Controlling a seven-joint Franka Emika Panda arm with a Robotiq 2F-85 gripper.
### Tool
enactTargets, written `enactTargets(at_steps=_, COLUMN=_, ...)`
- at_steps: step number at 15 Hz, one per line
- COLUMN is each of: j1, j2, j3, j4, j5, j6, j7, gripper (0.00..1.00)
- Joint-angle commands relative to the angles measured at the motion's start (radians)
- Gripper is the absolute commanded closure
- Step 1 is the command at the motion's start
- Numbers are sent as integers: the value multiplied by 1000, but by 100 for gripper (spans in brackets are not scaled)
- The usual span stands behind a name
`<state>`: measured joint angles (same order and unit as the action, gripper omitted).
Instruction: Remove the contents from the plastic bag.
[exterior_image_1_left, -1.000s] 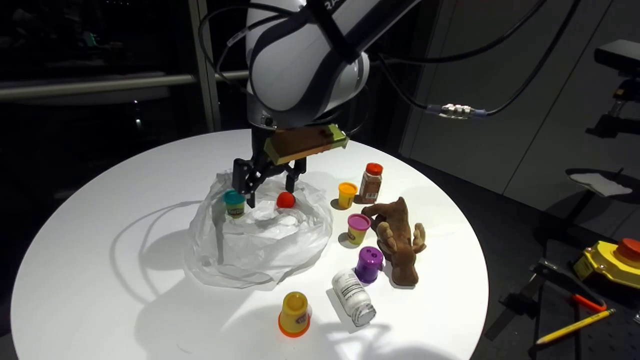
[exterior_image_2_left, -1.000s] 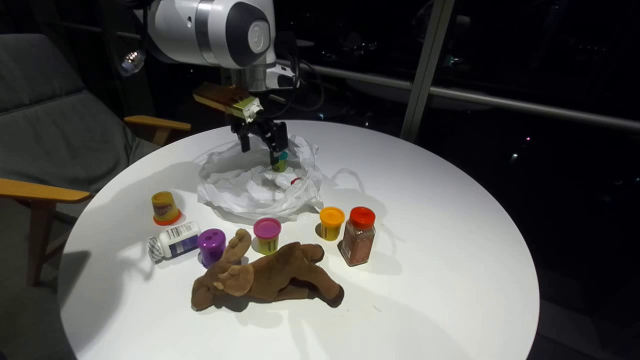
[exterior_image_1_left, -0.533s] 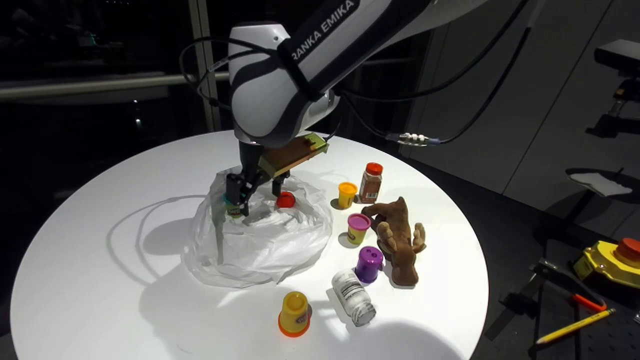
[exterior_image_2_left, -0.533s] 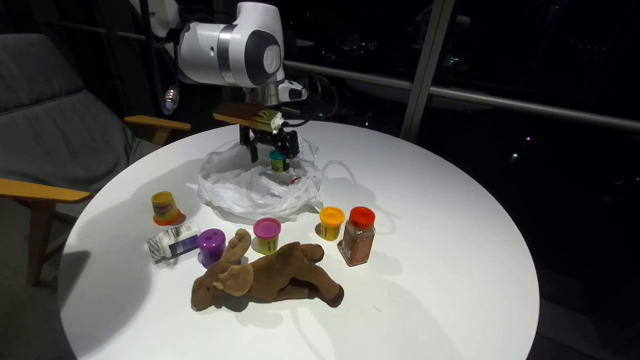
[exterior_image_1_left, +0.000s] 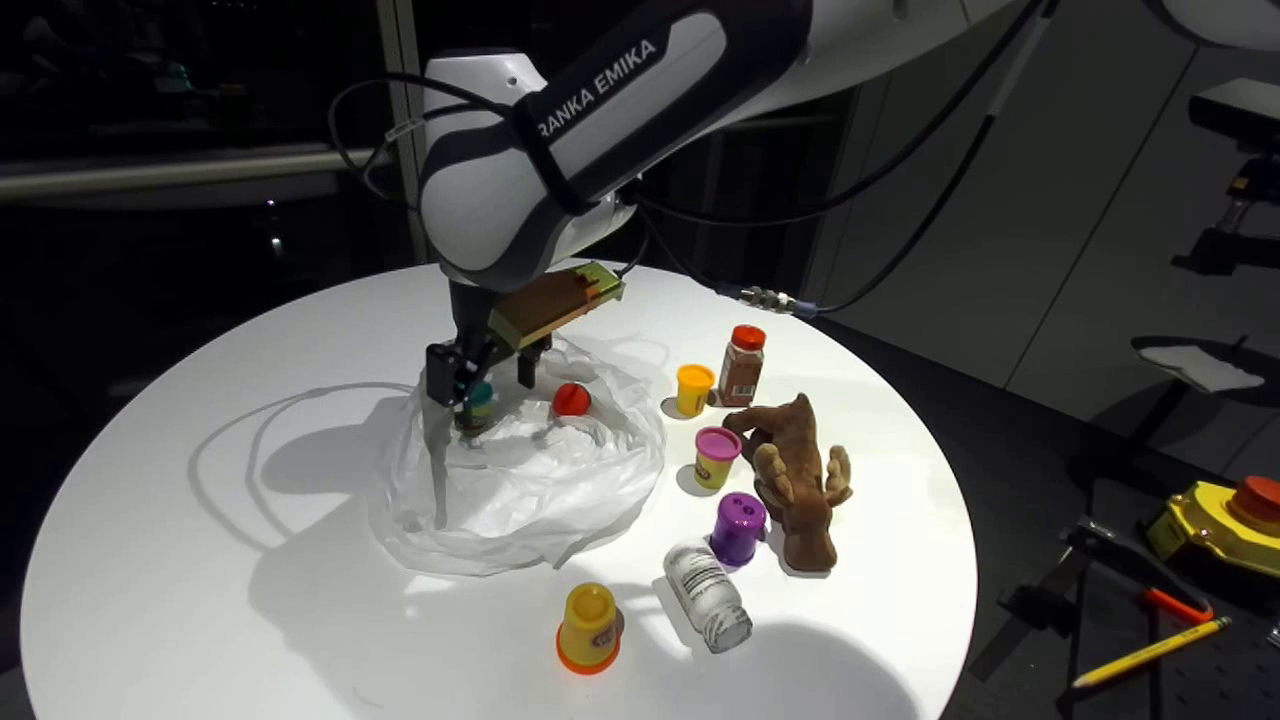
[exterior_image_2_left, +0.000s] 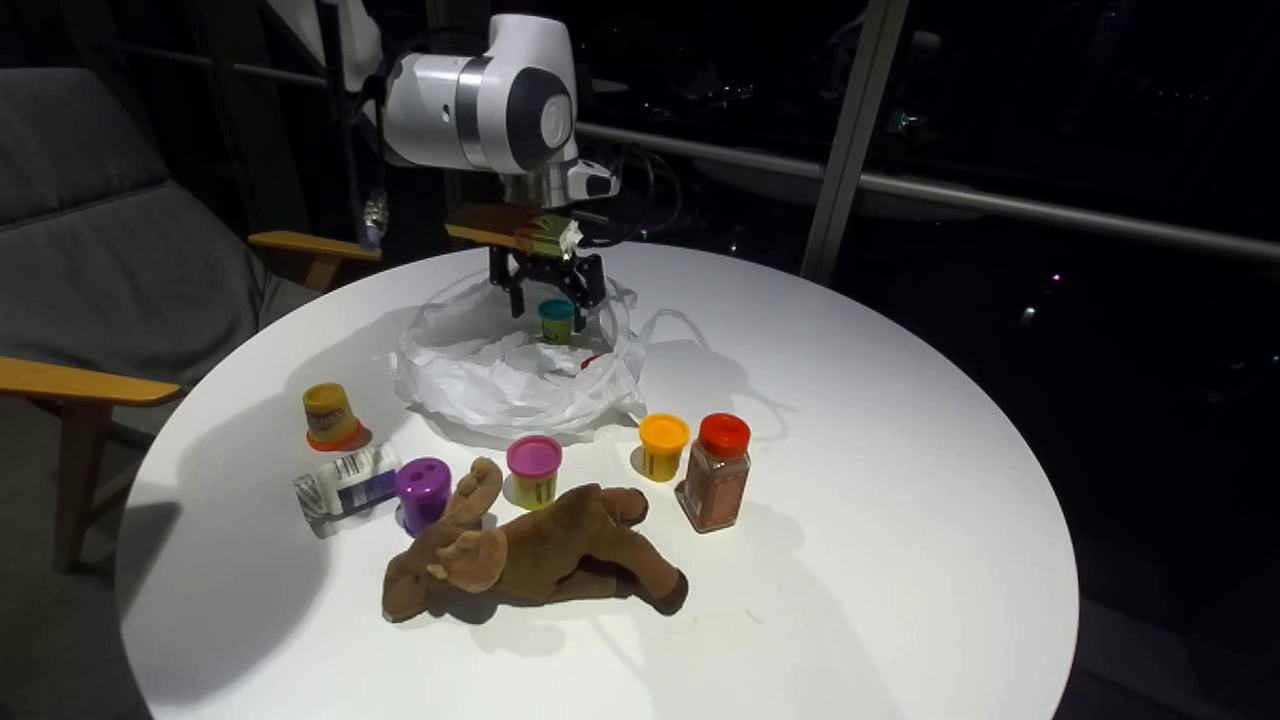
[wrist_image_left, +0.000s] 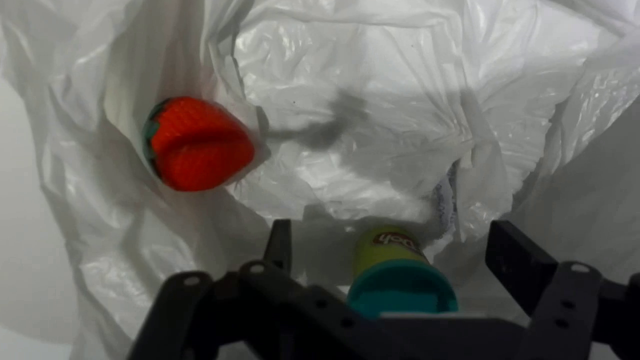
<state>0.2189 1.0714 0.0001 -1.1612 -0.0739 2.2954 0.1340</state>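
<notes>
Wrist view — one strawberry (wrist_image_left: 200, 145), one teal-lidded cup (wrist_image_left: 397, 272) in one bag (wrist_image_left: 365, 175); two fingers (wrist_image_left: 520, 267) — wide apart

white table (exterior_image_2_left: 880, 520) | plastic bag (exterior_image_1_left: 525, 490) | cups (exterior_image_1_left: 714, 460) | bottle (exterior_image_1_left: 702, 590) | jar (exterior_image_2_left: 716, 488) | plush moose (exterior_image_2_left: 555, 545)

"What sort of place is this, a lab?"

"It's kitted out like one. There's a robot arm (exterior_image_1_left: 650, 110) lettered EMIKA, with trailing cables (exterior_image_1_left: 800, 306), and a yellow box (exterior_image_1_left: 1210, 530) topped by a red button (exterior_image_1_left: 1258, 500). A yellow pencil (exterior_image_1_left: 1150, 653) lies near that."

"That armchair (exterior_image_2_left: 110, 270) looks homier."

"Grey cushions (exterior_image_2_left: 80, 130) and wooden armrests (exterior_image_2_left: 80, 382), yes, near a round white table (exterior_image_2_left: 900, 480). Furniture like that suits an office lounge or a home too, so I can't settle which the room is."

"And around it?"

"Dark windows (exterior_image_2_left: 1020, 110) specked with small lights (exterior_image_2_left: 905, 122), a metal rail (exterior_image_2_left: 1060, 214) across them; in an exterior view, plain grey panels (exterior_image_1_left: 1020, 190)."
</notes>
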Motion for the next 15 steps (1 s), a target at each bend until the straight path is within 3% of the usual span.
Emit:
enactTargets(at_steps=1, j1=-10, j2=76, j3=17, j4=147, j5=7, j6=-71, j7=-26, gripper=0)
enactTargets(at_steps=9, j1=0, j2=181, j3=16, j4=319, j5=9, j6=-116, j7=-14, gripper=0)
enactTargets(at_steps=10, j1=1, j2=185, j3=15, j4=328, j5=9, j6=-121, j7=-13, gripper=25)
enactTargets(at_steps=11, j1=1, j2=192, j3=15, j4=339, j5=8, j6=-129, j7=-14, gripper=27)
enactTargets(at_steps=15, j1=10, j2=208, j3=9, j4=374, j5=4, j6=-153, j7=-6, gripper=58)
